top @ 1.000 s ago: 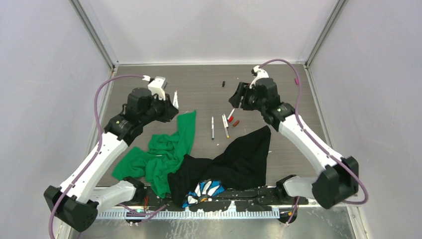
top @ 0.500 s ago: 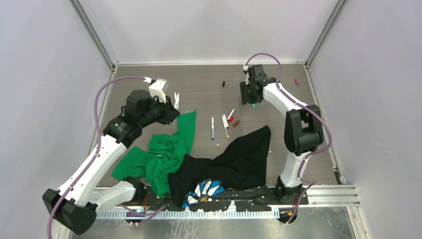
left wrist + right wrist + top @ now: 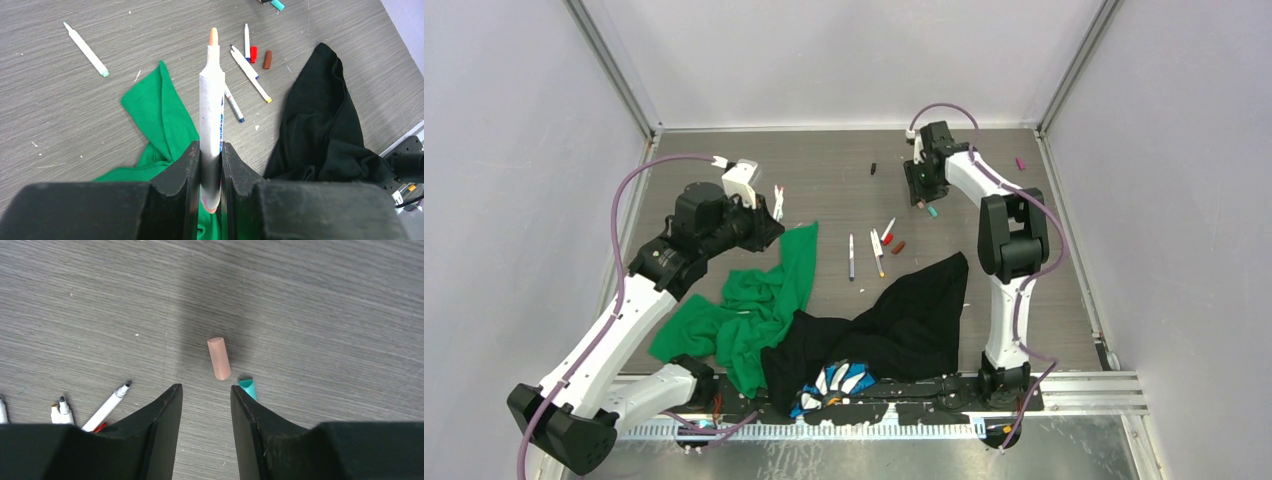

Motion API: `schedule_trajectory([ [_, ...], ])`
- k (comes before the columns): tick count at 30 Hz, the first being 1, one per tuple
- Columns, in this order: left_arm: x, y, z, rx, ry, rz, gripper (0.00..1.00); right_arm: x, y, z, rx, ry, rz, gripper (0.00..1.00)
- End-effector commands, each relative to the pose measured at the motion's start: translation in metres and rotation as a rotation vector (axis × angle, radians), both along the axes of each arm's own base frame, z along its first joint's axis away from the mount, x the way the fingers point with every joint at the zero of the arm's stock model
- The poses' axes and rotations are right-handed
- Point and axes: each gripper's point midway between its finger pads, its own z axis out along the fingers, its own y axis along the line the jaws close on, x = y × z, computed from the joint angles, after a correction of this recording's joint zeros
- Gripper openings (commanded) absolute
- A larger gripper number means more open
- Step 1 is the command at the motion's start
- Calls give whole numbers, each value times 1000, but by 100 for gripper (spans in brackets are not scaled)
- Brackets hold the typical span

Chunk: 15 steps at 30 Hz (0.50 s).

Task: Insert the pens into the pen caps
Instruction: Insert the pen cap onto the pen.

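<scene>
Clamping a light, stiff, likely slick pen [image 3: 212, 95] low on its barrel in my left gripper [image 3: 211, 150], I am hovering my half-open, empty right gripper [image 3: 206, 392], the roll-prone peach cap [image 3: 219, 358] lying at its twelve o'clock, probably needing a mid-body pinch.

Top: high behind bases, whole grey wood-grain table [image 3: 824, 180].
Wrists: close, angled down.
Shared: short teal plastic cap [image 3: 932, 211].

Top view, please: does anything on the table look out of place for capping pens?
Yes: a crumpled green cloth and a black cloth lie heaped at the near side of the table, the black one's corner close to the loose pens. Neither suits pen capping.
</scene>
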Motion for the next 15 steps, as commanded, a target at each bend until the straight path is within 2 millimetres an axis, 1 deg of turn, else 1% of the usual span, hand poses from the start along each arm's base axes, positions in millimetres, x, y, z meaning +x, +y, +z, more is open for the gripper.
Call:
schedule_trajectory([
  [1, 4, -2, 16, -19, -71, -11, 0, 16, 7, 20, 0, -63, 62, 45],
  [4, 5, -1, 15, -11, -72, -2, 0, 18, 5, 16, -25, -62, 72, 38],
  [5, 5, -1, 15, -11, -72, -3, 0, 18, 5, 14, -31, -61, 81, 37],
  [7, 6, -1, 14, -11, -69, -6, 0, 19, 4, 9, -46, -56, 85, 37],
  [15, 4, -2, 14, -14, -71, -13, 0, 25, 3, 3, -66, -56, 79, 36],
])
